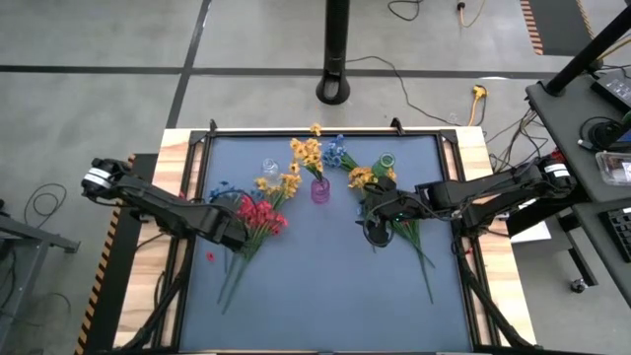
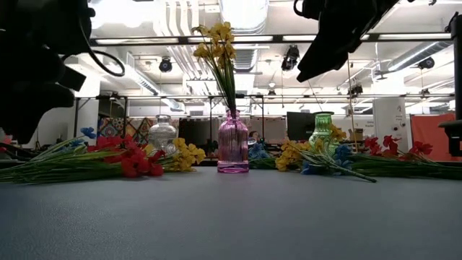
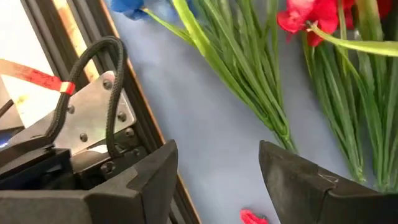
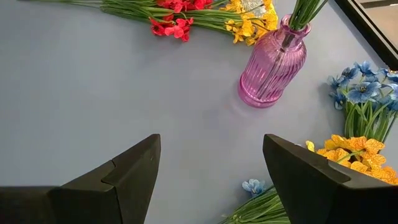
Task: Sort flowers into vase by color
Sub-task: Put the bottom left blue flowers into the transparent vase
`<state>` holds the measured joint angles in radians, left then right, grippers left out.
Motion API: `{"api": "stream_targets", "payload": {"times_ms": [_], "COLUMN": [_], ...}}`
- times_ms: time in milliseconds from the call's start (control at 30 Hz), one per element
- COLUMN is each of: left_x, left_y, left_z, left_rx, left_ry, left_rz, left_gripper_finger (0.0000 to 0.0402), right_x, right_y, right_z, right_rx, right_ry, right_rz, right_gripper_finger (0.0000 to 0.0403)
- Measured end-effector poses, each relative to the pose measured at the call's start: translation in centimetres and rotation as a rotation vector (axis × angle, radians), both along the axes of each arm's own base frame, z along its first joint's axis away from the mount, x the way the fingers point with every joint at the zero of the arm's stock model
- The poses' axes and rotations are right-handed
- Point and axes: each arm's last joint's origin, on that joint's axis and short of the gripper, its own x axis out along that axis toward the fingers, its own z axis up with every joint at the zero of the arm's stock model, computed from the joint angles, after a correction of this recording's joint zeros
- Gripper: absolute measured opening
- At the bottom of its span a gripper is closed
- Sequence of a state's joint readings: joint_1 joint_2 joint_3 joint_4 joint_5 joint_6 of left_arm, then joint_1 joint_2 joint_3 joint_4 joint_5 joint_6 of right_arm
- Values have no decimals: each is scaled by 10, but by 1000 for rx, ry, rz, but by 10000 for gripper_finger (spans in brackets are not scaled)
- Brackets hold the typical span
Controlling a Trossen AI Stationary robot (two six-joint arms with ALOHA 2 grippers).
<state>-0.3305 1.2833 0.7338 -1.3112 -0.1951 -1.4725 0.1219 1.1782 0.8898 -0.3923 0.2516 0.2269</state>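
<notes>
Three vases stand along the far middle of the table: a pink vase (image 1: 320,190) that holds a few yellow flowers (image 1: 307,152), a clear vase (image 1: 269,168) to its left and a green vase (image 1: 384,163) to its right, neither of which shows a flower in it. The rest lie loose on the mat. A red bunch (image 1: 258,217) with a few blue and yellow sprigs lies on the left, its stems running toward the near edge, and a loose red petal (image 3: 252,217) sits beside them. A mixed heap of yellow and blue flowers (image 1: 338,153) lies on the right by the green vase.

The sorting looks barely begun, with one colour started. The left gripper (image 1: 237,233) hangs low over the stems of the red bunch with its fingers apart and nothing between them, so the step in hand seems to be a pick from that pile. The right gripper (image 1: 376,211) hovers over the right-hand heap, jaws wide and empty.

The next move calls for closing on a single thin stem rather than the whole tangle, then lifting it clear and feeding the stem end down a narrow vase neck. The stems lie packed side by side, so taking one alone is the hard part.
</notes>
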Motion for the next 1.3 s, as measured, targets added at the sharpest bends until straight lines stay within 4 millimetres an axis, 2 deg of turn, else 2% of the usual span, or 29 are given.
{"api": "stream_targets", "payload": {"times_ms": [333,467,600,967,1133,1300], "left_x": [4,12,12,25,25,26], "left_y": [0,-3,1,5,6,5], "left_z": [1,-8,-18,-37,-48,-55], "left_rx": [21,0,23,15,32,34], "left_ry": [-65,-120,-58,-31,36,72], "left_rz": [30,28,49,29,25,27], "left_gripper_finger": [208,208,208,206,186,143], "right_x": [0,0,0,0,0,0], "right_y": [0,0,0,0,0,0], "right_z": [0,0,0,0,0,0], "right_rx": [-3,-2,-1,4,4,4], "right_ry": [0,0,0,-2,-2,-2], "right_rz": [-1,-1,-3,-8,-8,-8], "right_gripper_finger": [272,274,276,272,269,267]}}
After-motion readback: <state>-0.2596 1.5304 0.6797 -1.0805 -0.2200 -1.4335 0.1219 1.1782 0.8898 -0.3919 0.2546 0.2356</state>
